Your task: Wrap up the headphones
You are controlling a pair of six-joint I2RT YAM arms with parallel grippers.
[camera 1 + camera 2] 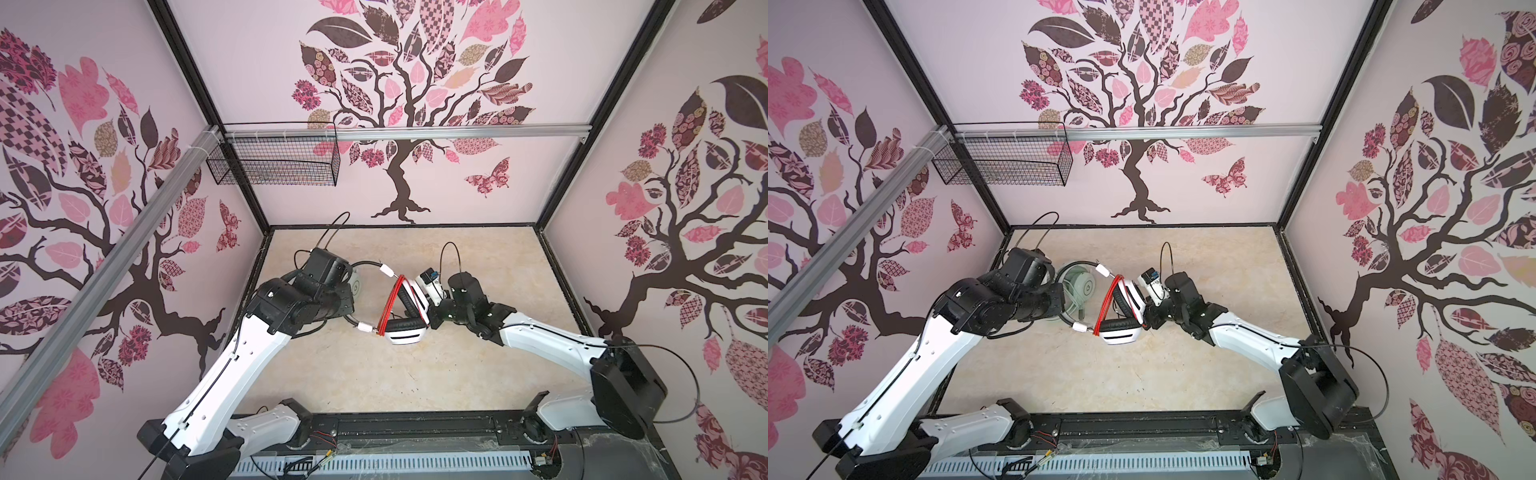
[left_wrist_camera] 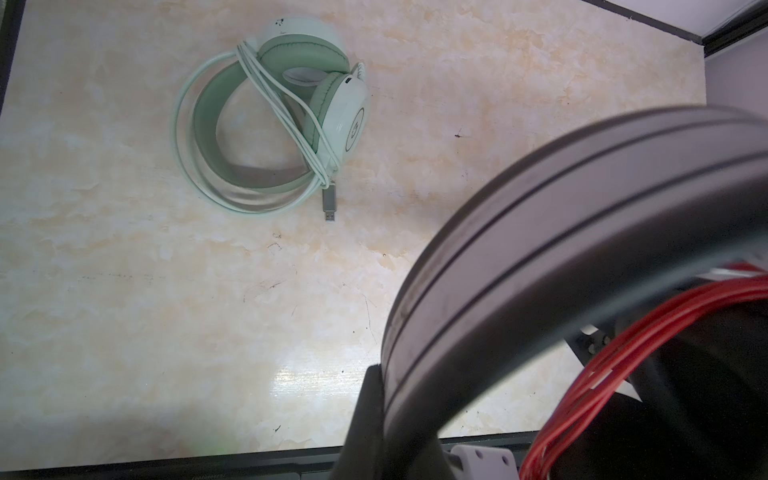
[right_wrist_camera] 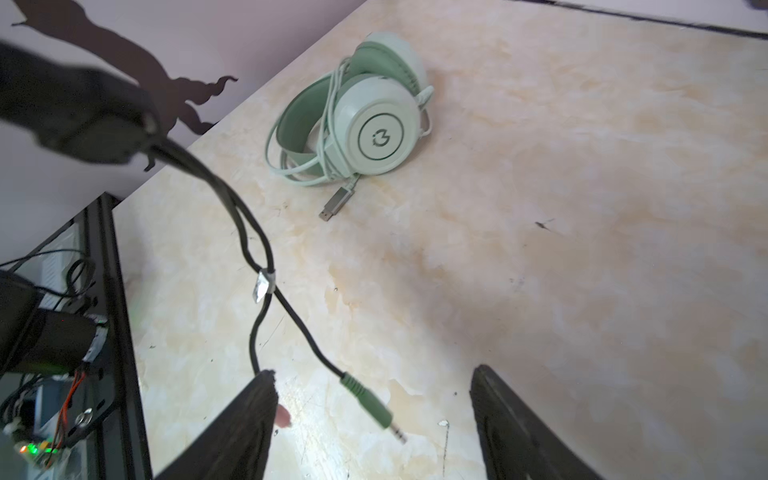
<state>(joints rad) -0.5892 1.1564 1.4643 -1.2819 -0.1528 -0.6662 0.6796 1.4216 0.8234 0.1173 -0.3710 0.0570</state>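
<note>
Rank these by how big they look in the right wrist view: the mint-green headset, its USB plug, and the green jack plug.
1. mint-green headset
2. green jack plug, but it is nearer the camera, so its lead over the next is unsure
3. USB plug

The creamy table [image 2: 124, 311] is holding the green headset [image 2: 349, 120]. It is lying on its side, with its plug [image 2: 329, 205] resting on the table.
</note>
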